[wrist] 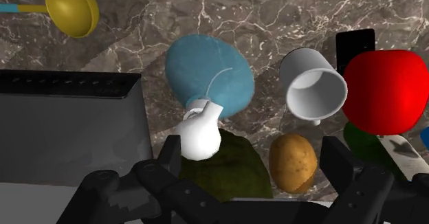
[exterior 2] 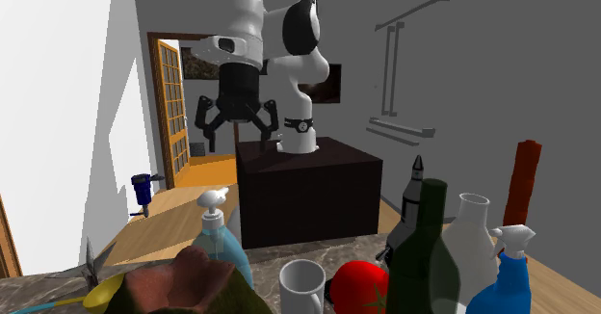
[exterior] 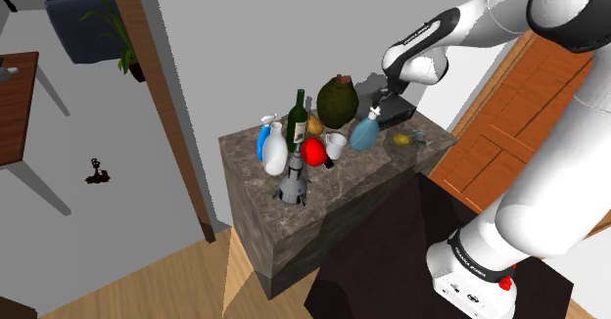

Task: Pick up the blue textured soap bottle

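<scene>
The soap bottle [exterior: 363, 133] is light blue with a round body and a white pump head; it stands upright near the back of the marble counter [exterior: 338, 195]. From the second exterior view the bottle [exterior 2: 222, 247] rises behind a brown-green lump. My gripper [exterior: 383, 99] hangs open above it and touches nothing. In the second exterior view the gripper [exterior 2: 238, 127] has its fingers spread wide. Looking down, the wrist view has the bottle [wrist: 210, 75] with its pump close to one finger of the gripper [wrist: 254, 164]. Nothing is between the fingers.
Around the bottle stand a white mug [wrist: 313, 85], a red round fruit [wrist: 381, 88], a potato [wrist: 292, 162], a dark green round pot [exterior: 340, 100] and a dark box [wrist: 69, 126]. A yellow spoon [wrist: 69, 8] lies nearby. A green wine bottle [exterior: 299, 116] and other bottles crowd the shoulder view's left.
</scene>
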### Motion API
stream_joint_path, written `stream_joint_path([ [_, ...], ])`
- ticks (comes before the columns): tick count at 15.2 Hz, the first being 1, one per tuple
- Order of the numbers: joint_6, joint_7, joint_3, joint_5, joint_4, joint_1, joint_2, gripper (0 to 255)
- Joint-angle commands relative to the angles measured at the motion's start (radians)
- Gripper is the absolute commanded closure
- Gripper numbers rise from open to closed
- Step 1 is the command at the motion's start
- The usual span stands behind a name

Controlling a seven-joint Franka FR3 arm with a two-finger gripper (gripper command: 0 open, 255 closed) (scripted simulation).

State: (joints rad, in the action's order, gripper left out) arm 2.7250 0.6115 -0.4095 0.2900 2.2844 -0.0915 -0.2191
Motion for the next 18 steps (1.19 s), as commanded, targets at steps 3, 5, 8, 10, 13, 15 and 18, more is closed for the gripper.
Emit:
stream_joint_path([
  [3,0.032,0.132,0.071,0.144,-0.128,-0.096,-0.16,0],
  [5,0.043,0.175,0.107,0.189,-0.198,-0.144,-0.236,0],
  [8,0.062,0.191,0.125,0.207,-0.205,-0.159,-0.261,0],
  [10,0.08,0.206,0.142,0.224,-0.209,-0.172,-0.283,0],
  [13,0.112,0.231,0.171,0.252,-0.219,-0.195,-0.323,0],
  [15,0.112,0.231,0.172,0.252,-0.219,-0.195,-0.323,0],
  [18,0.112,0.229,0.171,0.252,-0.22,-0.194,-0.324,255],
])
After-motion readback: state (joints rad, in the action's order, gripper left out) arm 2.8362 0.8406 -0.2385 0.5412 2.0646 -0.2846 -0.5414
